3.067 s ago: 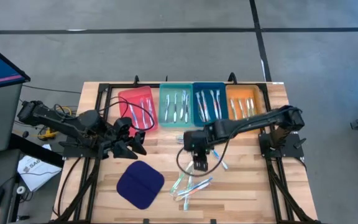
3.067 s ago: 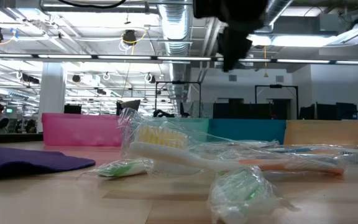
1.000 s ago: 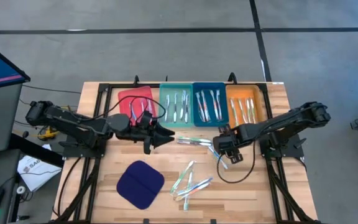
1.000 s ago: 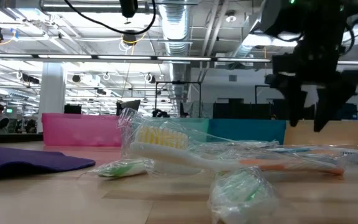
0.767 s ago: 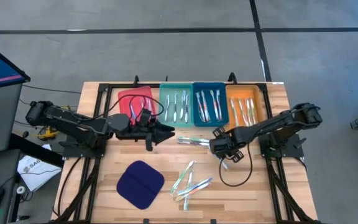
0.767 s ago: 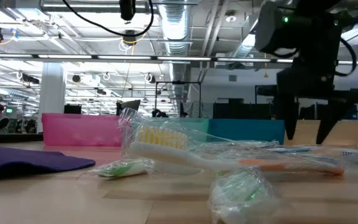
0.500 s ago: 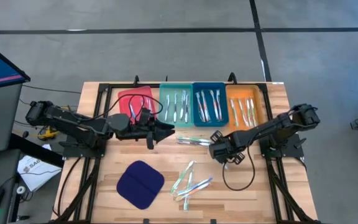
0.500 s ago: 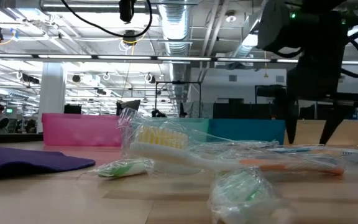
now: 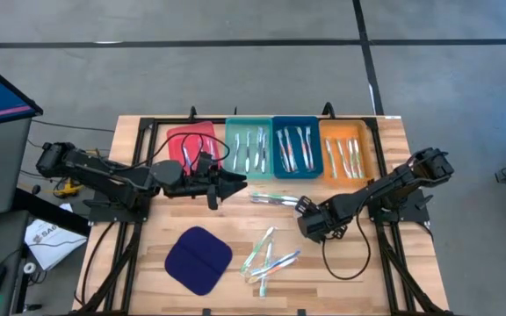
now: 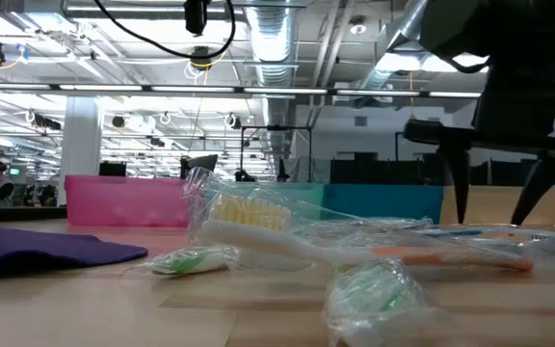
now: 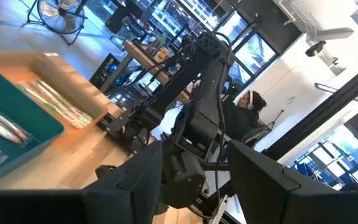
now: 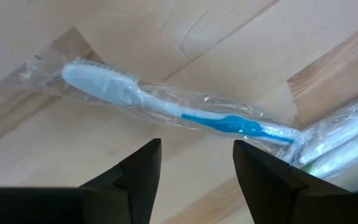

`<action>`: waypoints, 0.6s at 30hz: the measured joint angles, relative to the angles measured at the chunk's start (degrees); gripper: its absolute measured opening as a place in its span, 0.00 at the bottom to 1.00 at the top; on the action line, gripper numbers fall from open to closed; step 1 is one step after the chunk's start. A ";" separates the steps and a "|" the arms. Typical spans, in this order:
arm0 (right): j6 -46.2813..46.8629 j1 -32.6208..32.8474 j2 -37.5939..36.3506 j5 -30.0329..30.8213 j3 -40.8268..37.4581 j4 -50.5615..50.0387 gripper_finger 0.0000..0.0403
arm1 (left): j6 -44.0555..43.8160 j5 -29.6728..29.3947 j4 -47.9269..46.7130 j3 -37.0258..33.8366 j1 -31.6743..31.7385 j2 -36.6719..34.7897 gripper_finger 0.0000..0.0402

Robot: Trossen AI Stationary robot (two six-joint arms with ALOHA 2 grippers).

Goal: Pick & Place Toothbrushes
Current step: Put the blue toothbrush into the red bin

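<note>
Directly under the right gripper (image 12: pixel 194 165), fingers spread, lies a plastic-wrapped white toothbrush (image 12: pixel 166 106) with blue handle; left gripper (image 9: pixel 233 184) at nine o'clock, fingers parted.

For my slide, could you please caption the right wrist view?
Right gripper, jaws open, poised above a plastic-wrapped blue-handled toothbrush lying on the wooden table.

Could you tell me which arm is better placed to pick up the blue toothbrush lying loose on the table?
The right: its open gripper hangs directly over the blue toothbrush, fingers spread along its length. The left gripper waits by the red tray.
</note>
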 joint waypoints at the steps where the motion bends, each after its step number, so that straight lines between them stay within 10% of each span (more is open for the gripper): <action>1: 0.00 -0.06 0.00 -0.02 0.00 0.04 0.49 | 0.00 -0.02 0.00 0.00 -0.20 0.00 0.44; 18: -6.35 -0.04 0.00 -0.11 0.00 4.11 0.54 | -1.03 -0.07 -0.02 -0.02 -0.34 0.00 0.44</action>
